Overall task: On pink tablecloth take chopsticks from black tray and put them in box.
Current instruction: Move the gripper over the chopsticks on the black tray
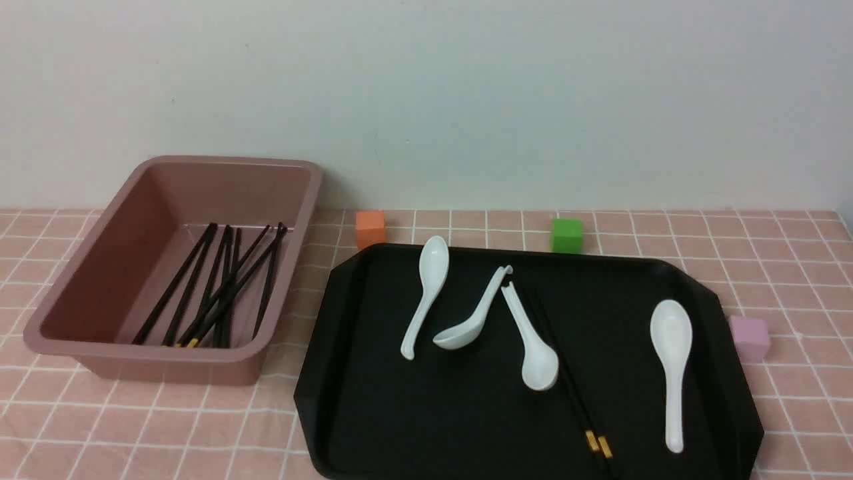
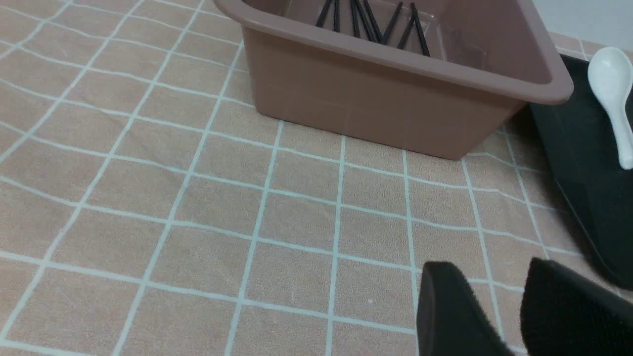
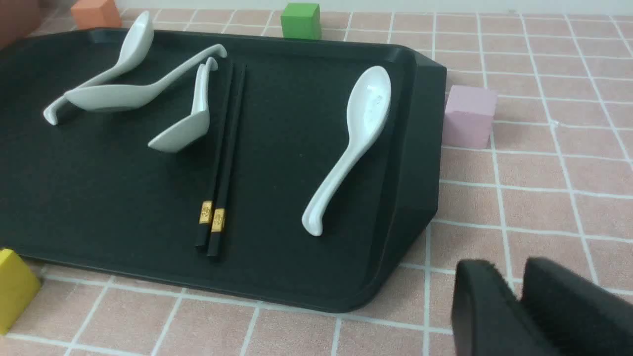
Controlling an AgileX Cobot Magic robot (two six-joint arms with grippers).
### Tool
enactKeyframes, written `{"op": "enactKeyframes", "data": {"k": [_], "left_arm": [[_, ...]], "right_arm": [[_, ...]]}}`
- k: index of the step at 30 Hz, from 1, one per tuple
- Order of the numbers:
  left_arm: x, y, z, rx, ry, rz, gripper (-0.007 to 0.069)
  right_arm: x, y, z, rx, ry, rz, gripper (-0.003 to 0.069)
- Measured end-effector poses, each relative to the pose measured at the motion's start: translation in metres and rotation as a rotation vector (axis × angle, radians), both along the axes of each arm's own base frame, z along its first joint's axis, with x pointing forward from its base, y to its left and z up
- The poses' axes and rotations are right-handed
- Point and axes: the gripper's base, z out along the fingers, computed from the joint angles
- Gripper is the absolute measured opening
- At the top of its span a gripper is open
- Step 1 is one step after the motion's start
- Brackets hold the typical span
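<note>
Black pads of the right gripper (image 3: 512, 264) hang empty, a narrow slit apart, off the near right corner of the black tray (image 1: 373, 427). The left gripper (image 2: 494, 264), parted slightly wider and also empty, hangs over the pink tablecloth (image 2: 198, 198) off the tray's left side. Two chopsticks (image 3: 224, 148) lie side by side on the tray among white spoons (image 1: 672, 360); more lie in the box (image 1: 93, 293), left of the tray's far end.

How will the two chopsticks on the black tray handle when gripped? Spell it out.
Probably stiff: both chopsticks lie dead straight. Likely slippery and hard to pinch, being thin, smooth and flat on the black tray. Pushed, they may knock the spoon lying right beside them.
</note>
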Motion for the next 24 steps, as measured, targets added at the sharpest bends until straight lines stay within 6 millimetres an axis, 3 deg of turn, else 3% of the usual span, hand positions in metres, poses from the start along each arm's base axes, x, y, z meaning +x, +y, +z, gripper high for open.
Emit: {"op": "enactKeyframes", "data": {"k": [24], "left_arm": [[0.0, 0.0, 0.0, 0.0, 0.0, 0.0, 0.0239]], "right_arm": [[0.0, 0.0, 0.0, 0.0, 0.0, 0.0, 0.0171]]}}
